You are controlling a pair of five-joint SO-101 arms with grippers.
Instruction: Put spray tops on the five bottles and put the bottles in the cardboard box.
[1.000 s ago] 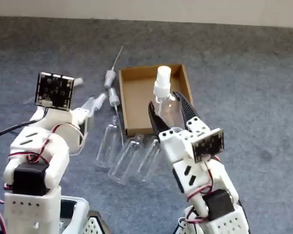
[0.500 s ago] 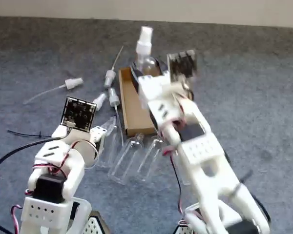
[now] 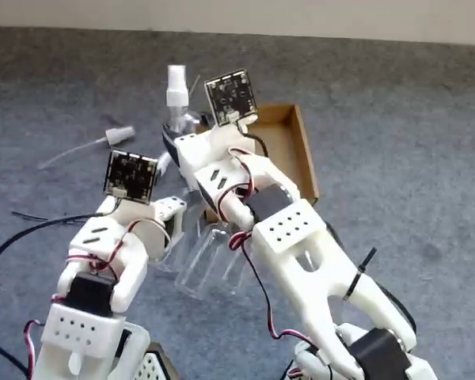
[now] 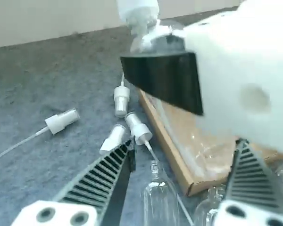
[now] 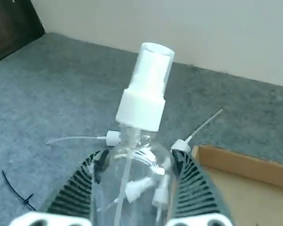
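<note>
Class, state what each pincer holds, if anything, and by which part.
The right pincer grips a clear spray-topped bottle by its body, just below the shoulder. The left pincer is open and holds nothing.

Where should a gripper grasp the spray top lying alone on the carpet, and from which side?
Grip the spray top by its stubby white head, from above, jaws across it. It lies flat, and its thin tube looks too slender to pinch.

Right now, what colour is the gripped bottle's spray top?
The spray top is white; best in right wrist view.
</note>
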